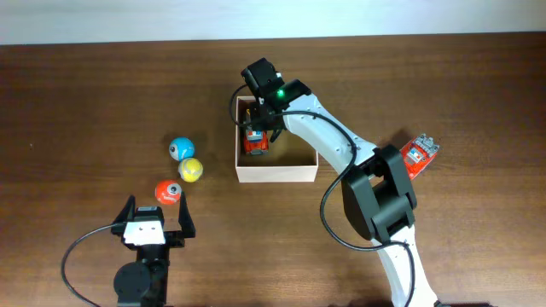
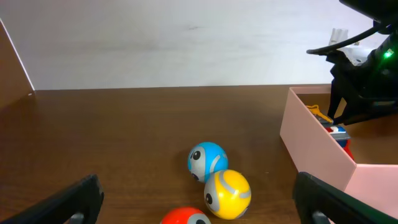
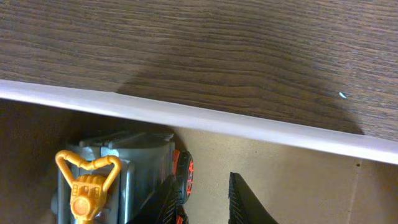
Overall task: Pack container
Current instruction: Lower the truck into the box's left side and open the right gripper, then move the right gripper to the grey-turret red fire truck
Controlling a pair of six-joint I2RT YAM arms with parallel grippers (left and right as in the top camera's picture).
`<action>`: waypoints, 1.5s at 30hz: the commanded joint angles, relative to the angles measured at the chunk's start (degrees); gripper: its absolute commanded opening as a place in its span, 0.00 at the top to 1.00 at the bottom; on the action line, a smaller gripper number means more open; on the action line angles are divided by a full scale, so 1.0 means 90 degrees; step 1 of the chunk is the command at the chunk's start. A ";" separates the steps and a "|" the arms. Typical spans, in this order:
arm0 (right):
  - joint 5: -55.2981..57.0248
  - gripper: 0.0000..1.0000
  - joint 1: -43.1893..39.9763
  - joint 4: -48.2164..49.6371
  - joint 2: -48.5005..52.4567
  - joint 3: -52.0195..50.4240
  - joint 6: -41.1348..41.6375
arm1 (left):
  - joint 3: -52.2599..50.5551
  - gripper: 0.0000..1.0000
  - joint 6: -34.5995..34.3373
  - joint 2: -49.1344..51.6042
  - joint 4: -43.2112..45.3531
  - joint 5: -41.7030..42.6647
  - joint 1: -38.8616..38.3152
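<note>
The container (image 1: 277,175) is a shallow cream-walled box at the table's middle; its wall also shows in the wrist views (image 2: 317,143) (image 3: 217,121). A red and grey toy truck (image 1: 256,141) (image 3: 124,162) with an orange hook lies inside near the left wall. My right gripper (image 1: 258,119) (image 3: 200,177) hangs inside the container just right of the truck. It is shut to a narrow gap through which the truck's wheels and the tan floor show. My left gripper (image 1: 157,213) (image 2: 198,205) stands wide open near the front edge. A red ball (image 1: 168,193) (image 2: 186,216) lies just ahead of it, between its fingers.
A blue ball (image 1: 180,148) (image 2: 207,160) and a yellow ball (image 1: 190,169) (image 2: 227,193) lie left of the container, touching each other. A red and grey toy (image 1: 420,156) rests on the table at the right, beside my right arm.
</note>
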 commanded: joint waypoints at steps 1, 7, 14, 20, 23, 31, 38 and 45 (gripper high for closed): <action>-0.0029 0.77 -0.0053 0.0029 0.0100 -0.0044 -0.0063 | -0.0034 0.01 0.0102 -0.0049 0.0012 0.0068 0.0034; -0.0032 0.70 -0.0151 -0.0236 -0.0095 0.0172 -0.0066 | -0.0034 0.01 0.0102 -0.0049 0.0012 0.0068 0.0034; -0.0022 0.64 -0.0155 -0.1178 -0.0474 0.1107 -0.0073 | -0.0034 0.01 0.0102 -0.0049 0.0012 0.0068 0.0034; 0.0483 0.57 -0.0187 -0.2599 -0.0719 0.2555 -0.0226 | -0.0034 0.01 0.0102 -0.0049 0.0012 0.0068 0.0034; 0.1022 0.53 -0.0355 -0.3560 -0.0741 0.3305 -0.0202 | -0.0034 0.01 0.0102 -0.0049 0.0012 0.0068 0.0034; 0.1307 0.49 -0.1506 -0.5151 -0.0755 0.4048 0.0265 | -0.0034 0.01 0.0102 -0.0049 0.0012 0.0068 0.0034; 0.0821 0.49 -0.2664 -0.5610 -0.1003 0.4014 0.0095 | -0.0034 0.01 0.0102 -0.0049 0.0012 0.0068 0.0034; 0.0804 0.48 -0.3293 -0.5612 -0.1773 0.3623 -0.0053 | -0.0034 0.01 0.0102 -0.0049 0.0012 0.0068 0.0034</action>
